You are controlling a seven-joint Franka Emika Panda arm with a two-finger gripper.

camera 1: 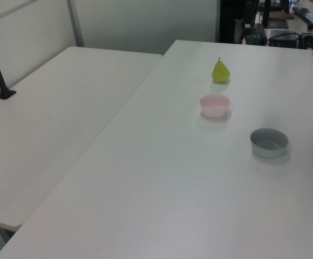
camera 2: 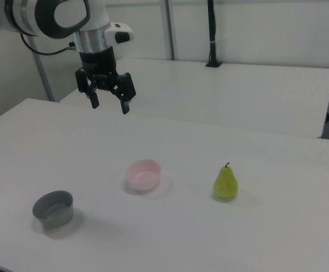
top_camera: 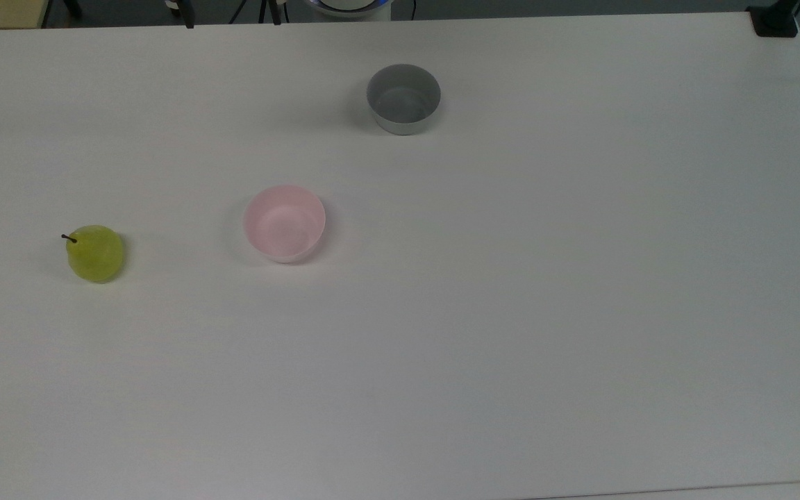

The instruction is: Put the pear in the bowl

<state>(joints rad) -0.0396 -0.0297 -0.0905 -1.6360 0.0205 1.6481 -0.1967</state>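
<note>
Small yellow-green pear (top_camera: 95,253) with short dark stem stands upright on white worktop (top_camera: 511,312), unheld. Pale pink round bowl (top_camera: 285,223) sits beside it, apart, empty. Grey bowl (top_camera: 403,98) lies further off and is judged a distractor. Black two-finger gripper (camera 2: 106,103) hangs high above the worktop, fingers spread, empty, presumably ready for a descent. Pick not yet begun.

pear (top_camera: 95,253): smooth yellow-green skin with a faint sheen, thin dark matt stem
bowl (top_camera: 285,223): pale pink inside, whitish outside, smooth, plastic-looking
grey bowl (top_camera: 403,98): smooth matt grey, plastic-looking
bench (top_camera: 511,292): flat white top, smooth, matt
tool (camera 2: 109,105): black, matt fingers under a glossy white arm casing
</note>
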